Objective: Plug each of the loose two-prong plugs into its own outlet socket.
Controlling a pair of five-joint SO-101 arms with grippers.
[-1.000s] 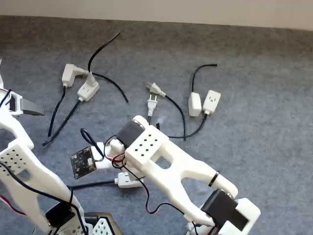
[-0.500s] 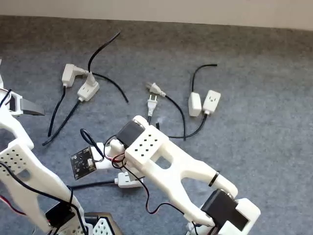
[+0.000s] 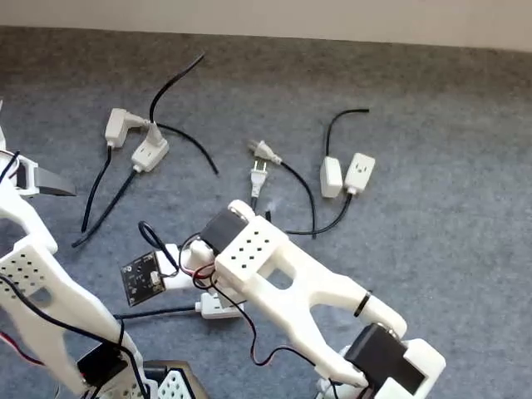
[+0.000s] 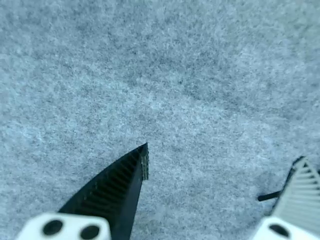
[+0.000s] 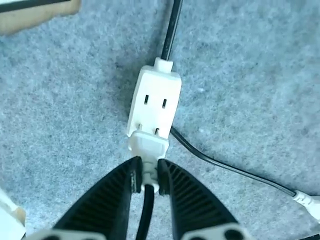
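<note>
Now the right gripper (image 5: 148,169) clamps a white two-prong plug (image 5: 148,145), prongs partly inside a white rectangular outlet block (image 5: 154,102); left gripper (image 4: 222,154) gapes.

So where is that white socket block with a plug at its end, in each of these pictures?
High view: the socket block lies near the bottom edge, half under the right arm.
Right wrist view: straight ahead of the right gripper, which pinches its plug.
Left wrist view: carpet and the left gripper.
Shared landmark: the block's black cord.
</note>
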